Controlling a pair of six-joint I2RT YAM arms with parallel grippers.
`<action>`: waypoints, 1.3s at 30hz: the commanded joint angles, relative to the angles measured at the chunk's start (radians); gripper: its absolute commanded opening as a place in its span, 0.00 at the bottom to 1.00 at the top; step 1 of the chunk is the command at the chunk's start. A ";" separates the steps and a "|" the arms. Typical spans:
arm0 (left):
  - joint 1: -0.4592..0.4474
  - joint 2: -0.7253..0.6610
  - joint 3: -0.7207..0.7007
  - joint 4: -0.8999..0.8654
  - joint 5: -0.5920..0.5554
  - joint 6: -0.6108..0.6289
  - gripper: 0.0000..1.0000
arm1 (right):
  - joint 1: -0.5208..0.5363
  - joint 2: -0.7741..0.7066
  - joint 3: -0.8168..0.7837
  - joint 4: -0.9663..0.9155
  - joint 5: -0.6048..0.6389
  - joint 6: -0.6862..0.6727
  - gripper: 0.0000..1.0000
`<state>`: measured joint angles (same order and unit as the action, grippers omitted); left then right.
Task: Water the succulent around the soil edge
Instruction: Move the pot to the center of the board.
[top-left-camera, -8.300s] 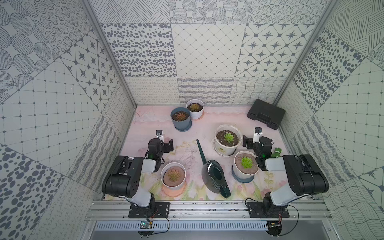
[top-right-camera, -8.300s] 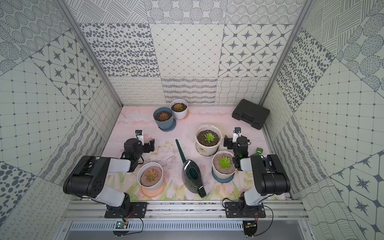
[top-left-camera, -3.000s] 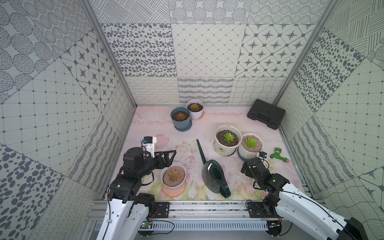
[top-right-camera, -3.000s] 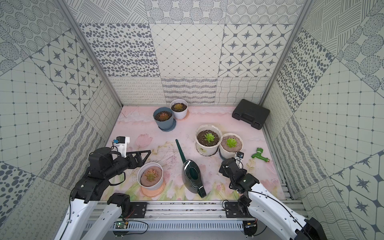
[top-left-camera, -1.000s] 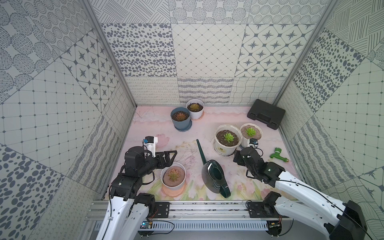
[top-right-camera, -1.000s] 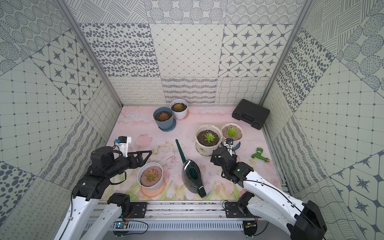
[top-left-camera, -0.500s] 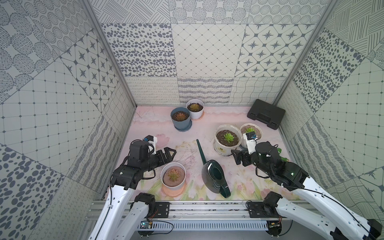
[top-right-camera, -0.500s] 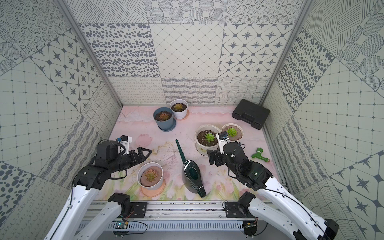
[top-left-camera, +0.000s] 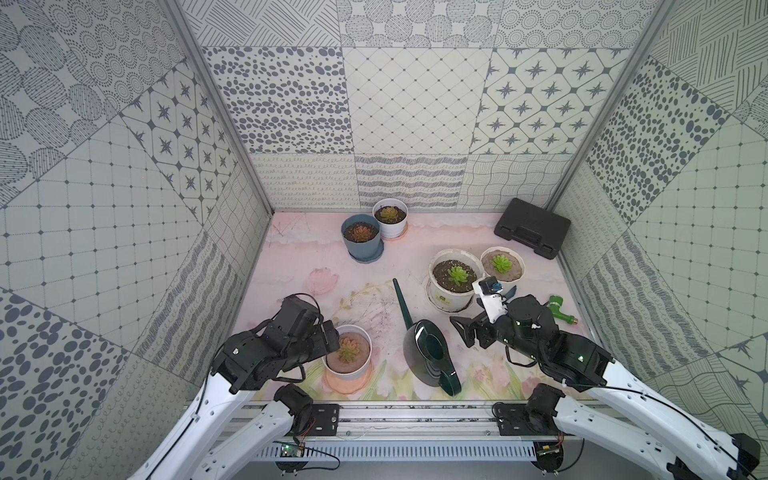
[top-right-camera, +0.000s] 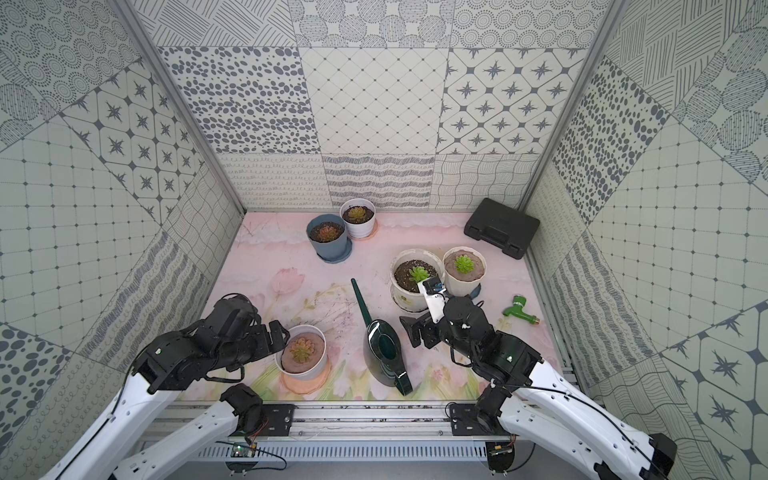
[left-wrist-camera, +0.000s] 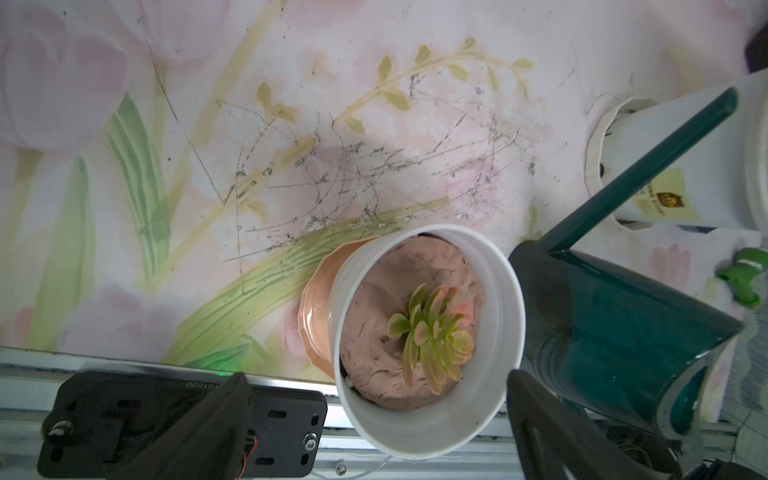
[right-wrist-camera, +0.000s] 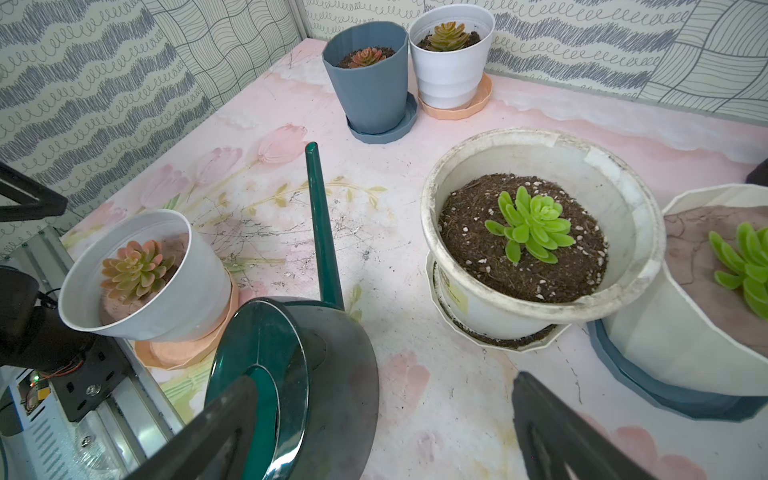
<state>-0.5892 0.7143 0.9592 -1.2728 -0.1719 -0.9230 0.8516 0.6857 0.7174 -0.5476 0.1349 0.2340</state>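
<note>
Bright green spiky succulent (top-left-camera: 501, 263) sits untouched in smooth tan soil (top-left-camera: 512, 273). Black left gripper (left-wrist-camera: 376, 374) and right gripper (right-wrist-camera: 384, 378) gape wide, empty.

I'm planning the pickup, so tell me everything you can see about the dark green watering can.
The watering can is glossy dark green, plastic-looking, with a rounded body, an open top, a long thin spout angled toward the back wall and a loop handle at the near end. It stands upright on the flowered mat. The open right gripper is beside it.
</note>
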 joint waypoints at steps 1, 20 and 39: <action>-0.232 0.103 0.018 -0.227 -0.235 -0.335 0.98 | 0.003 -0.016 -0.020 0.080 -0.032 -0.004 0.98; -0.461 0.097 -0.091 -0.111 -0.197 -0.571 0.89 | 0.004 -0.041 -0.067 0.115 -0.067 0.007 0.98; -0.323 -0.199 -0.199 -0.062 -0.253 -0.558 0.36 | 0.003 -0.005 -0.072 0.136 -0.080 0.006 0.98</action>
<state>-0.9447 0.4744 0.6979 -1.3468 -0.4255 -1.5639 0.8516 0.6689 0.6571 -0.4587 0.0669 0.2352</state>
